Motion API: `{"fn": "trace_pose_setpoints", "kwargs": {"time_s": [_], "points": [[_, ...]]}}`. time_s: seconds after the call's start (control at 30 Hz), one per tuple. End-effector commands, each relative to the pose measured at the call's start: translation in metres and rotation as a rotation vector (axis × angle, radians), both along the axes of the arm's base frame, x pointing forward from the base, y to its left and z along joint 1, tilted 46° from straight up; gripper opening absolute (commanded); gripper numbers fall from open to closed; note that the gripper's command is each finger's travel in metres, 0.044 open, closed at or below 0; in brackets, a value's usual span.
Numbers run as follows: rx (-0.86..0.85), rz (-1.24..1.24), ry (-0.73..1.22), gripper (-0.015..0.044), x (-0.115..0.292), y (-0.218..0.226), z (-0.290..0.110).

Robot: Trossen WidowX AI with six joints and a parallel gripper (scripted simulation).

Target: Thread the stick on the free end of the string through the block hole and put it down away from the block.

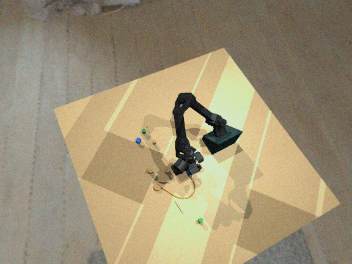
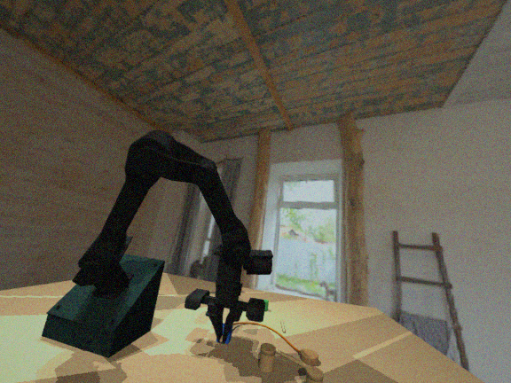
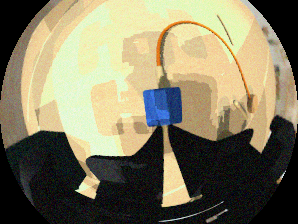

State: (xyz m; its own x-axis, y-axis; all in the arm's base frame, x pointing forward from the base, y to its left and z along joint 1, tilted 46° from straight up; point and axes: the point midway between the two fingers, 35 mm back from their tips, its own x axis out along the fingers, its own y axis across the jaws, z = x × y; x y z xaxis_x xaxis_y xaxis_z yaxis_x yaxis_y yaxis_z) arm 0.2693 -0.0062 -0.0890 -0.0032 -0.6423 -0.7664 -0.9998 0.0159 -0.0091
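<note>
- The pincer (image 3: 164, 137) is shown nearly closed at a small blue cube (image 3: 162, 106), which is just beyond the two dark fingertips.
- In the exterior view, the pincer (image 2: 223, 338) is seen pointing straight down, with the tips at or just above the table (image 2: 399, 341); contact with the surface cannot be judged.
- The orange string (image 3: 222, 38) is seen ending right at the blue cube, on the side away from the pincer. From there it is carried out in a wide arc.
- The thin stick at the string's free end cannot be made out apart from the cube.
- In the top view, the string (image 1: 183, 196) is traced from the pincer (image 1: 187, 171) in a curve to the round wooden button (image 1: 157, 187), which lies flat on the table, near the pincer.
- A short wooden peg (image 2: 267, 355) is seen upright just beside the button (image 2: 309, 355). Which wooden piece is the block with the hole cannot be told.
- A loose stick (image 1: 178, 206) is seen lying just past the string's arc, apart from it.
- A green cube (image 1: 200, 220) is found farther out on the same side.
- A second blue cube (image 1: 138, 140), another green cube (image 1: 143, 131) and a second loose stick (image 1: 148, 131) are grouped well apart from the pincer.
- The dark base (image 1: 222, 139) is set near the table's middle.
</note>
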Motion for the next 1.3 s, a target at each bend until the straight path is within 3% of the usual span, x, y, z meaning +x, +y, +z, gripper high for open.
{"fn": "trace_pose_setpoints", "kwargs": {"time_s": [0.0,1.27], "points": [[0.005,0.002,0.002,0.0000,-0.002,0.000,0.000],[0.001,0.003,0.002,0.0000,-0.004,-0.021,0.020]]}}
